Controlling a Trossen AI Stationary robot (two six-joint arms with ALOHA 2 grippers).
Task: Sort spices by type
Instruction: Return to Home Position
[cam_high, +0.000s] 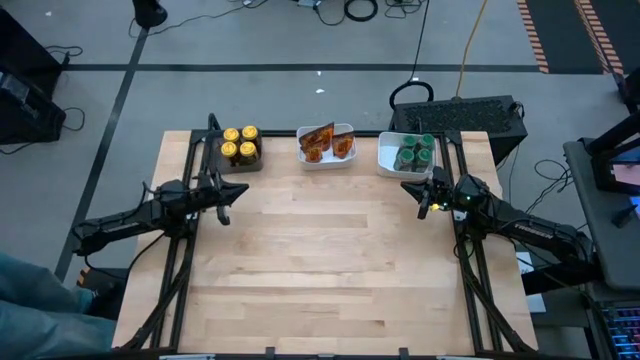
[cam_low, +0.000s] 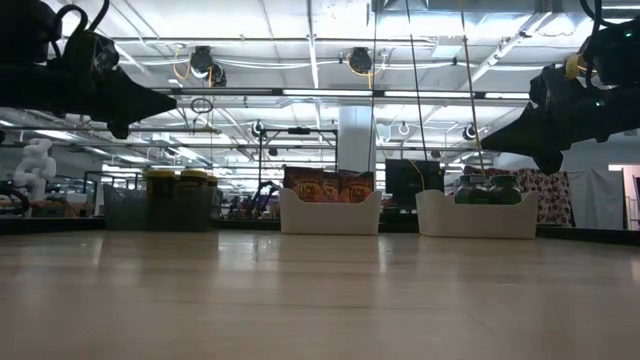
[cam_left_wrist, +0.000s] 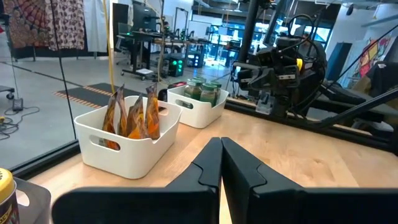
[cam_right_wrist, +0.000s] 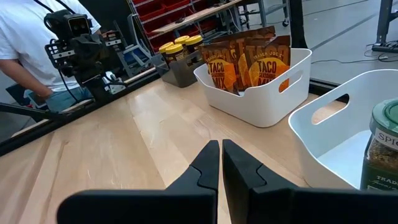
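Both arms hang above the counter (cam_high: 330, 260), one over each side edge and just in front of the row of containers along the far edge, and neither carries anything. My left fingers (cam_left_wrist: 208, 167) are pressed together with no gap, and my right fingers (cam_right_wrist: 210, 163) are closed the same way. The sort looks finished to me. The yellow-lidded jars (cam_high: 240, 146) stand packed in the dark bin (cam_high: 241, 168) at the far left. The foil packets (cam_high: 327, 141) stand on edge in the middle white tray (cam_high: 325, 163). The green-lidded jars (cam_high: 413, 153) sit in the right white tray (cam_high: 386, 161). What is left is going home, and the way to do it well is to disturb none of that. Each set of fingers is near a container, the left by the dark bin and the right by the tray of green jars. I would therefore draw each arm back toward its own base rather than swing it sideways across the row. I would keep the height I have until well away from the rims, since a clipped tray wall could tip a jar or slide the tray. With my fingers closed there is less to catch on an edge. The arms are well apart, so both can fold in together. A person (cam_right_wrist: 25, 37) is beyond the counter on my left arm's side, so that retreat should be slow and tucked in.
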